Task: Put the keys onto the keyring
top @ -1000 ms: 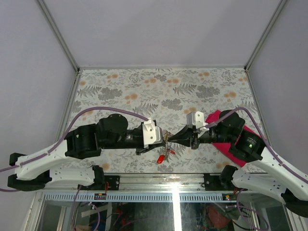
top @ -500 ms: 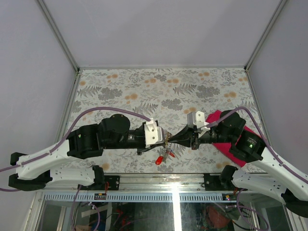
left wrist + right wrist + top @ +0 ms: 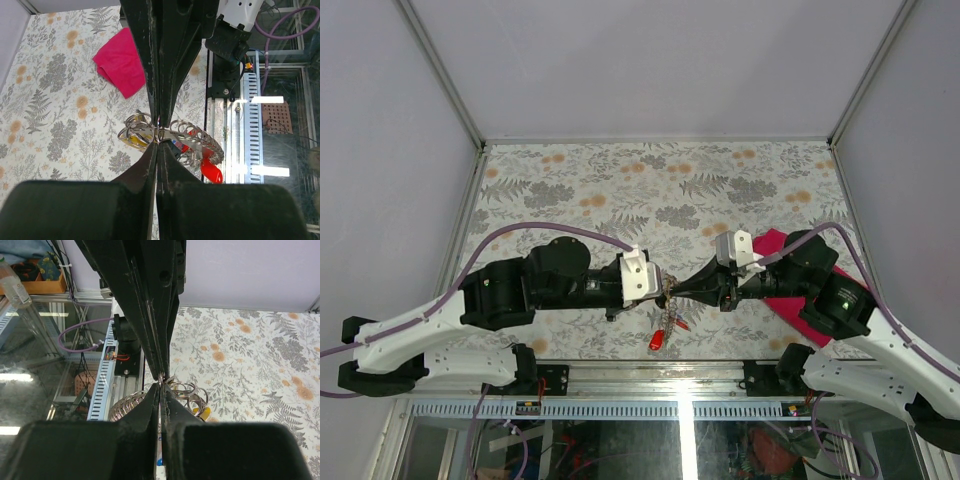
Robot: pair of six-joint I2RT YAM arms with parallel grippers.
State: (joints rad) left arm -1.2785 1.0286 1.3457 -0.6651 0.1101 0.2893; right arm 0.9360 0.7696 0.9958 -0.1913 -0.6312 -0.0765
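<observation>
**Both claws pinched on the keyring, keys hanging beneath**

The keyring [image 3: 150, 131] is held in the air over the near edge of the bench [image 3: 620, 190], midway between the two arms. The keys [image 3: 192, 142] hang from it in a bunch. A red-headed key [image 3: 212, 173] dangles lowest, and a yellow head [image 3: 136, 142] shows just behind the ring wire. The left claw [image 3: 157, 148] is closed, its fingertips nipped on the thin wire. The right claw [image 3: 160, 384] comes in from the opposite side, also closed, and grips the same wire almost tip to tip with the left. The magenta cloth [image 3: 120, 60] lies flat on the bench, partly under the right arm and well apart from the bunch.

The step in hand looks like the threading itself, with the ring pinned from both sides so that a key can be worked along the coil. How many keys are fully on cannot be told, because the bunch is too tangled. The next move probably calls for one claw to hold firm while the other eases off and regrips to slide a key round. With wire this thin, a slight twist could spring it out of either grip.

A second ago the left claw stood partly open beside the ring, and it has since closed on it. The right arm's wrist has shifted a little to the right. The red-headed key, earlier slanted out to the left, now hangs lower and closer to straight down.
</observation>
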